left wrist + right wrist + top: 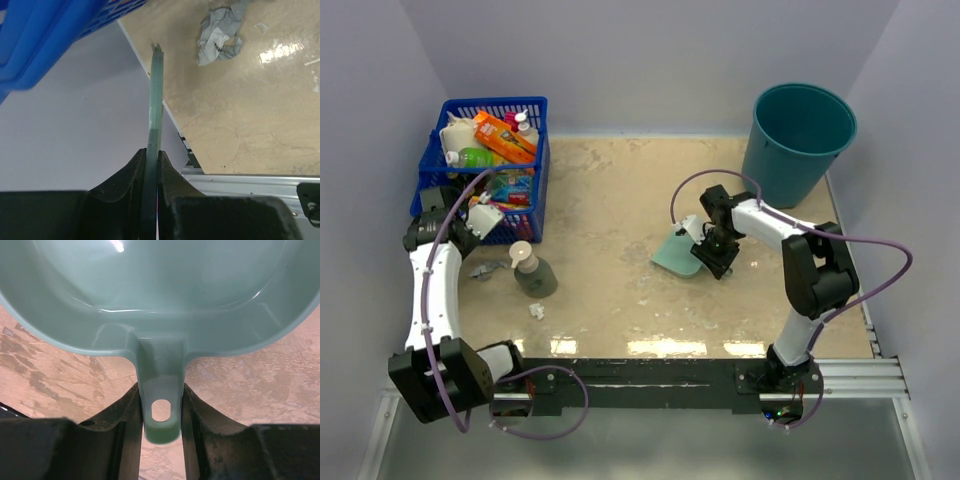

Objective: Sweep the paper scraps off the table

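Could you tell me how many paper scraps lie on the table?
2: crumpled grey paper scrap at left edge; small white scrap nearer front. Others may be hidden.

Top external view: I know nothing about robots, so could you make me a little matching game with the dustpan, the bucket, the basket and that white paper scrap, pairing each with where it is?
Things:
1. dustpan
2. bucket
3. basket
4. white paper scrap

Places:
A. far left corner of the table
B. handle clamped in the right gripper
C. far right corner
D. lying loose near the front left

Pairs: 1-B, 2-C, 3-A, 4-D
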`<state>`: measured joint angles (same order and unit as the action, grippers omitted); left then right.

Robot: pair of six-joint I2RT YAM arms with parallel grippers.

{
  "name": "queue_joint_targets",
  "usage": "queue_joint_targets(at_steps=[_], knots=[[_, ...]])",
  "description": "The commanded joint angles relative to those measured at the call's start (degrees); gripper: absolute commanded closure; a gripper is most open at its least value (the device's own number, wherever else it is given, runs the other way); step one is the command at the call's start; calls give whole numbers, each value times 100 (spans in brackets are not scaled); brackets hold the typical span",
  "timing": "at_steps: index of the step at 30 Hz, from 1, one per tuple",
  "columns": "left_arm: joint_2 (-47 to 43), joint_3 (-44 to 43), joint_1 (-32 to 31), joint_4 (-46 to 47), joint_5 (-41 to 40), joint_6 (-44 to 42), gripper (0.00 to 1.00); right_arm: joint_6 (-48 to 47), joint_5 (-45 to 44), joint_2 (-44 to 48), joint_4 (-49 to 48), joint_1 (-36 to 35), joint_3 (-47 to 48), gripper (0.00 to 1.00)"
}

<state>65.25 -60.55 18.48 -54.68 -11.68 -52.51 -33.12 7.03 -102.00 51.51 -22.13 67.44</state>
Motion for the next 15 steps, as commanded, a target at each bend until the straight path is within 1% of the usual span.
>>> queue_joint_targets(at_steps=[1,4,8,11,12,14,15], knots=[[250,359,15,1054,149,-224,100,245,-43,-162,-114,-11,41,55],[435,474,-20,1275,324,-198,100,210,-166,-242,-44,-11,199,48],[620,474,-90,1118,737,4,100,245,-114,-338,26,-11,419,46],[734,466,-90,513,1132,-74,100,315,-61,-339,0,-19,463,45],[743,509,-90,154,1412,-258,100,324,-52,-321,9,-19,446,45],[638,711,-90,-217,1703,-487,100,324,-26,-321,9,-19,437,46],[559,773,-90,-558,2009,-740,100,324,-26,-321,0,-19,428,46]])
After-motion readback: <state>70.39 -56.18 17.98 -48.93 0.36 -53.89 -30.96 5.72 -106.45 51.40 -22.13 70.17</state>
